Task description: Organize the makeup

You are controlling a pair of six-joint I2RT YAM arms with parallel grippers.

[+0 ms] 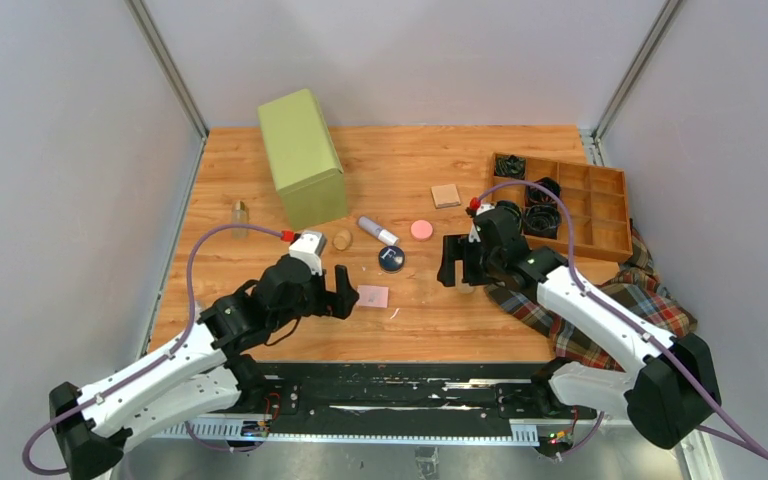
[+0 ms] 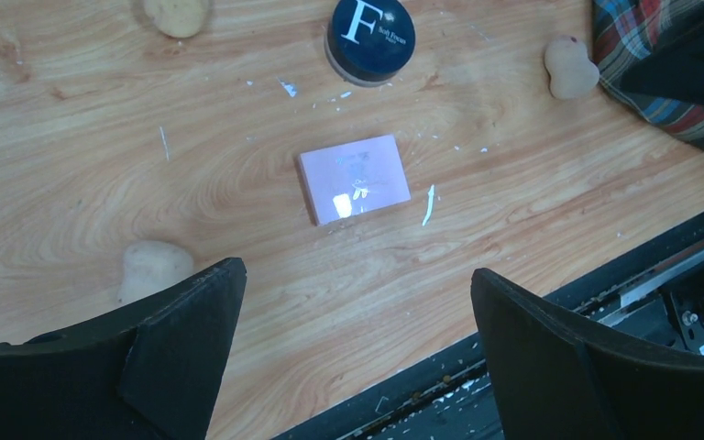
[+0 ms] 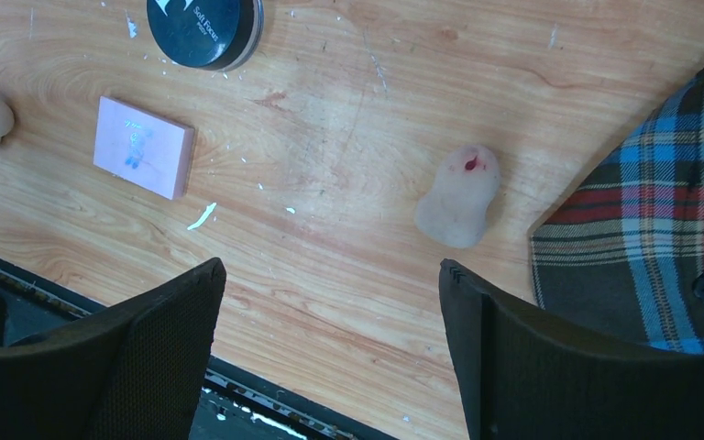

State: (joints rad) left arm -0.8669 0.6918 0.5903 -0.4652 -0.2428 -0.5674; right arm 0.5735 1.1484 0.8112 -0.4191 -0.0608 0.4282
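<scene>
The pink square pad (image 1: 372, 296) lies flat just right of my open, empty left gripper (image 1: 332, 298); in the left wrist view the pad (image 2: 353, 179) lies ahead of the gripper (image 2: 357, 348). The navy compact (image 1: 391, 259), white tube (image 1: 378, 230), pink disc (image 1: 421, 229), tan square (image 1: 446, 195) and a tan sponge (image 1: 342, 239) lie mid-table. A clear bottle (image 1: 240, 213) stands at the left. My right gripper (image 1: 462, 270) is open and empty above a sponge (image 3: 459, 195), which lies ahead of its jaws (image 3: 330, 330). Another sponge (image 2: 151, 268) lies by the left finger.
A green box (image 1: 302, 155) stands at the back left. A wooden divided tray (image 1: 605, 210) at the right holds black coiled bands (image 1: 542, 220). A plaid cloth (image 1: 610, 300) lies below the tray, under the right arm. The table's front edge is close behind both grippers.
</scene>
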